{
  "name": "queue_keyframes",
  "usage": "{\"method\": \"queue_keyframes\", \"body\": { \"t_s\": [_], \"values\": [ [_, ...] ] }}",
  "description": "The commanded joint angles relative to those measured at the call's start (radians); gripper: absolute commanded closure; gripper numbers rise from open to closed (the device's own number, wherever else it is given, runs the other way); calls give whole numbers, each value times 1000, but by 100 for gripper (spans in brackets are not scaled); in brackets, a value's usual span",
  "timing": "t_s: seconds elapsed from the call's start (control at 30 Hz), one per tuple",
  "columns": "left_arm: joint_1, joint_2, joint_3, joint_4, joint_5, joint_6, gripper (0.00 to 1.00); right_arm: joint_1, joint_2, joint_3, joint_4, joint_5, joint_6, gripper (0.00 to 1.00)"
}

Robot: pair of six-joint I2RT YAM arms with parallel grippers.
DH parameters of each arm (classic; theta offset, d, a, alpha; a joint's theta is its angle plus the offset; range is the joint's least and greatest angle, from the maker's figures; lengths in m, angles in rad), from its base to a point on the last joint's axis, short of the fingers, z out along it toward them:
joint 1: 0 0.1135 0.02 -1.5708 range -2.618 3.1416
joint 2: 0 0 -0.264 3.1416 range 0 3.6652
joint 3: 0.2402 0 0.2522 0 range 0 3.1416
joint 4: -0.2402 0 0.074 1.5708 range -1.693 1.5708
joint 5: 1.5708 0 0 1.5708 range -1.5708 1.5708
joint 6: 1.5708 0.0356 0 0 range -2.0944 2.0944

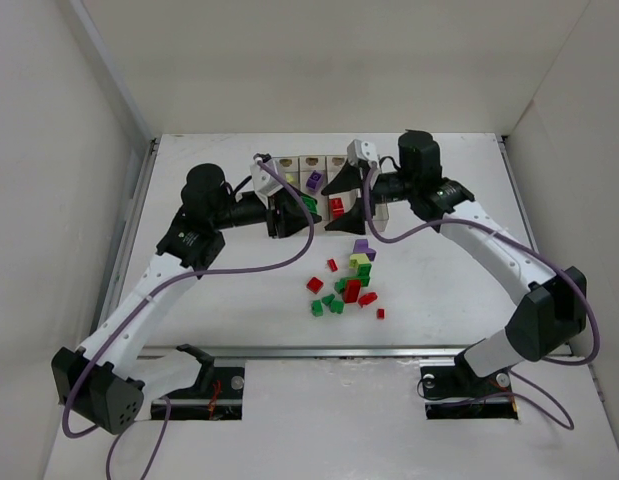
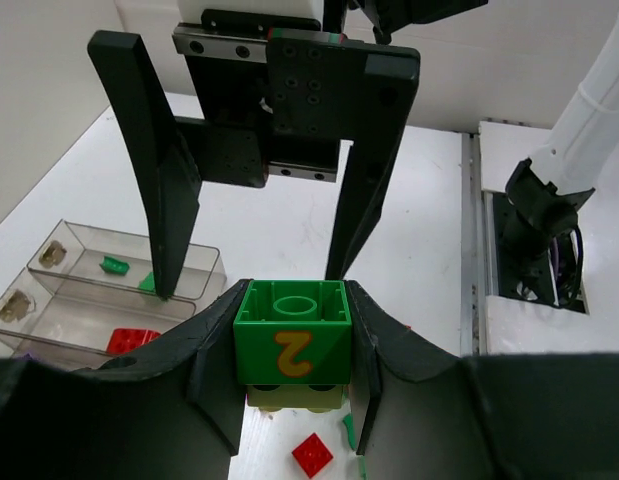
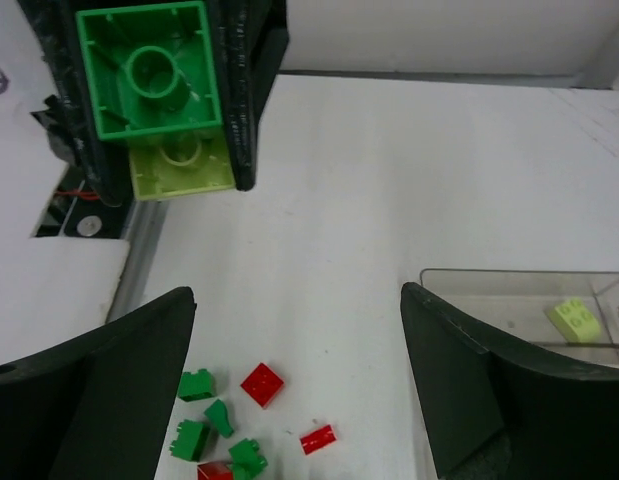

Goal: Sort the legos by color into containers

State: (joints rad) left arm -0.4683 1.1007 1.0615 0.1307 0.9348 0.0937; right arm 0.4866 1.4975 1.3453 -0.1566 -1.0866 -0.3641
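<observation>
Left wrist view shows the left end effector (image 2: 291,372) clamped on a green brick (image 2: 292,330) stacked on a pale brick (image 2: 289,398), above the desk (image 2: 429,250) by the bins (image 2: 84,300); the right end effector (image 3: 294,295) stands open opposite.

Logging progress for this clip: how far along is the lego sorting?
Partly done. The containers hold a few bricks, including a purple one and a red one. In hand: the left gripper is shut on a green brick with a pale yellow-green brick stuck beneath; the right gripper is open. Left: the mixed pile on the table.
</observation>
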Motion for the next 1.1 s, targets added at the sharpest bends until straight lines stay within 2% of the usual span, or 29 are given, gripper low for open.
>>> {"method": "queue_keyframes", "body": {
  "t_s": [0.0, 0.37, 0.53, 0.67, 0.87, 1.0, 1.03, 1.07],
  "values": [
    [5, -5, 52, 99, 48, -54, 100, 15, -14, 43, 20, -153, -9, 12],
    [5, 13, 0, 257, 39, -123, 100, 66, 92, 198, 29, -164, 157, 16],
    [5, -16, -18, 277, -82, -72, 100, 66, 132, 222, 104, -164, 272, 23],
    [5, -16, -28, 287, -119, -63, 100, 66, 132, 222, 181, -173, 330, 23],
    [5, -35, -60, 302, -201, -87, 100, 66, 132, 232, 190, -182, 340, 23],
    [5, -35, -60, 342, -202, -164, 100, 66, 132, 241, 213, -182, 370, 35],
    [5, -35, -60, 351, -202, -185, 100, 66, 132, 241, 226, -182, 379, 44],
    [5, -35, -60, 363, -202, -216, 100, 66, 132, 241, 235, -182, 389, 48]
  ]
}}
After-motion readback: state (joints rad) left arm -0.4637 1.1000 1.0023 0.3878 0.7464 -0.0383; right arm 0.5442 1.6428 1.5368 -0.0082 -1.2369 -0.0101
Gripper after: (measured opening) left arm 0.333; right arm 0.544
